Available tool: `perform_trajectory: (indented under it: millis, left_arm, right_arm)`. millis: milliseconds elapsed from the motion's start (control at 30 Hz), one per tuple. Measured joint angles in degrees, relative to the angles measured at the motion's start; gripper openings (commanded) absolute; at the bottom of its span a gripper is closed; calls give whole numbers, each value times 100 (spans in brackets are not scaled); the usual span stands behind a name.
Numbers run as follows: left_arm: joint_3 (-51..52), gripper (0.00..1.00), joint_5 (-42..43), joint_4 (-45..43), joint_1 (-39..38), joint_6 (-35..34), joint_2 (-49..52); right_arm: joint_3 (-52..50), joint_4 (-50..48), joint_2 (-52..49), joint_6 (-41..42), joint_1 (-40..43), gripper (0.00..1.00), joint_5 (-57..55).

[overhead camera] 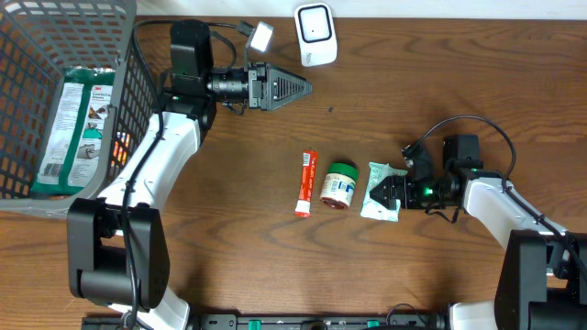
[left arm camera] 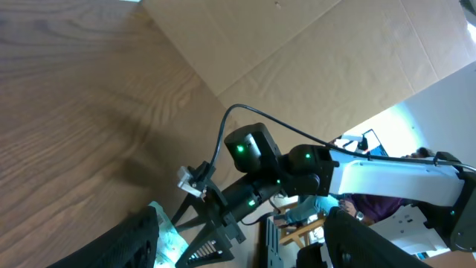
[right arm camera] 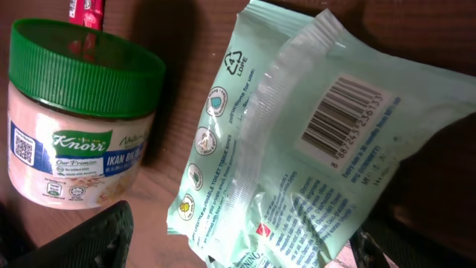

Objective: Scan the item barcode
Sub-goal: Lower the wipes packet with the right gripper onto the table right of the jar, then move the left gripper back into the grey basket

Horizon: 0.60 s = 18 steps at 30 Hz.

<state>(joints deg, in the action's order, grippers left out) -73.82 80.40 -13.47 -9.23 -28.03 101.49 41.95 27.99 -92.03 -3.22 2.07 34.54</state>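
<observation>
Packet (right arm camera: 290,171) well apart from scanner (overhead camera: 315,34)

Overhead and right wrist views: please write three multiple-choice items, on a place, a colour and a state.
1. Where does the pale green plastic packet lie?
A. in the grey wire basket
B. on the wooden table, beside the small round jar
C. against the white scanner
2. What colour is the jar's screw lid?
A. red
B. white
C. green
3. How is the packet's printed barcode?
A. facing up, uncovered
B. turned down
C. under a finger
Answers: B, overhead shows it beside the jar; C, the lid is green; A, the right wrist view shows the bars.
</observation>
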Motion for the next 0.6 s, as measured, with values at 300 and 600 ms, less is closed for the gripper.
perform_trajectory:
  millis: [300, 600]
  left_arm:
    - [0, 72, -24, 7, 0, 2, 0]
    - [4, 56, -22, 107, 0, 109, 0]
  right_arm:
    - [804, 1126, -63, 140, 260, 70, -516]
    - [774, 946, -63, 348, 251, 2, -761]
